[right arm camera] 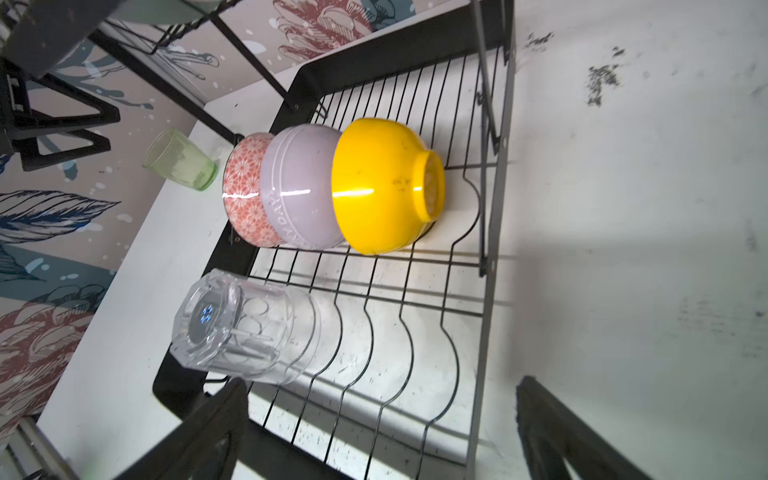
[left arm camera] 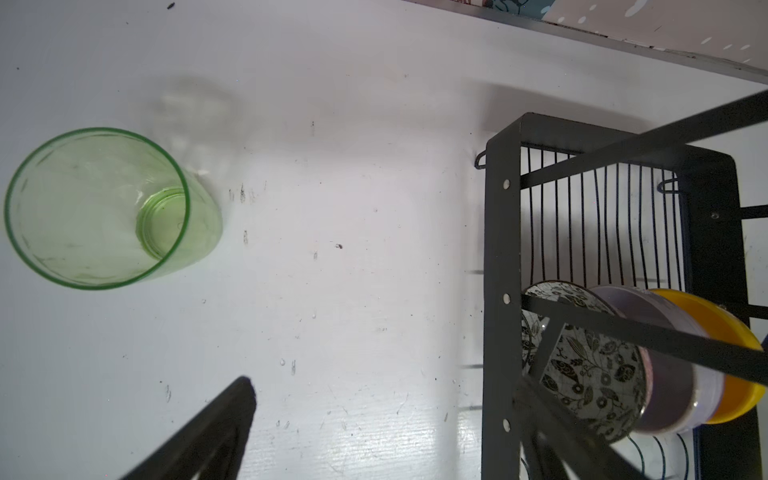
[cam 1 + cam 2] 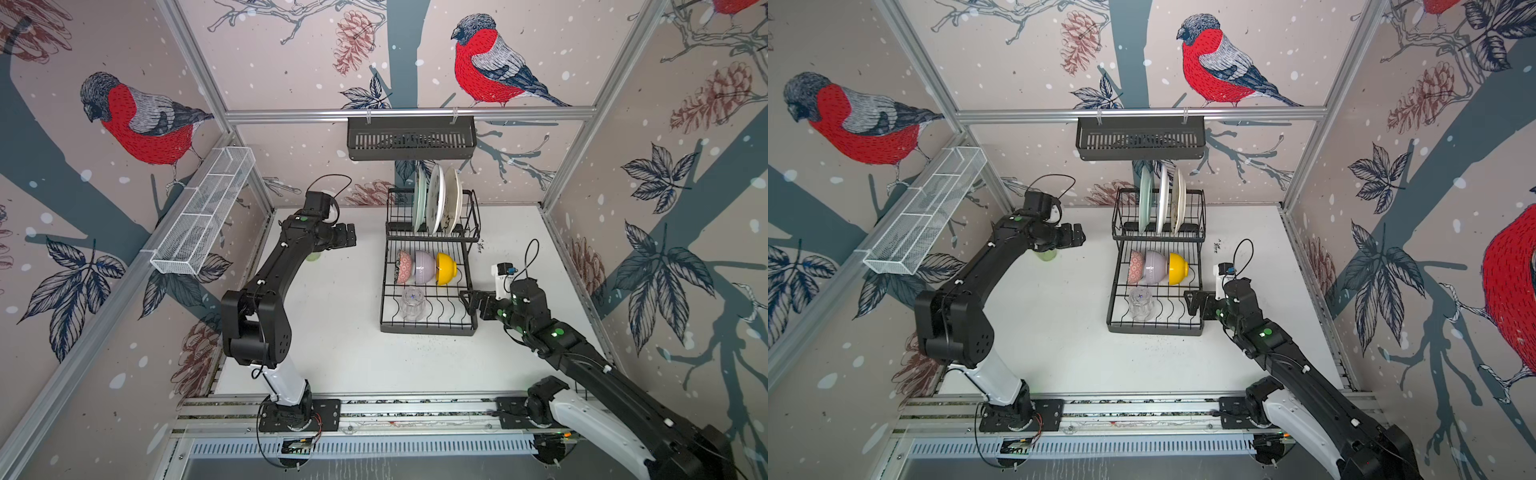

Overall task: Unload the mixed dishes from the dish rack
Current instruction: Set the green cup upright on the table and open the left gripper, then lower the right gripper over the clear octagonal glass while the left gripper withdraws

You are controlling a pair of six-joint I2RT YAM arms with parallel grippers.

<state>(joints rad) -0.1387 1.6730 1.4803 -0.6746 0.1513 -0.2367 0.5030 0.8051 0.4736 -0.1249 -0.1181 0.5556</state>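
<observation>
**A:** How far along are you?

**B:** I count one piece out: the green glass [image 2: 99, 208] stands on the table [image 3: 332, 353], left of centre, under my left gripper [image 3: 347, 237], whose jaws are wide and empty.

**A:** What's left?

**B:** The dish rack [image 3: 428, 328], centre frame, holds three plates [image 3: 436, 199], three bowls [image 3: 426, 268] and the clear glass [image 3: 412, 304]. My right gripper [image 3: 471, 301], spread wide, holds nothing beside its lower tray.
</observation>
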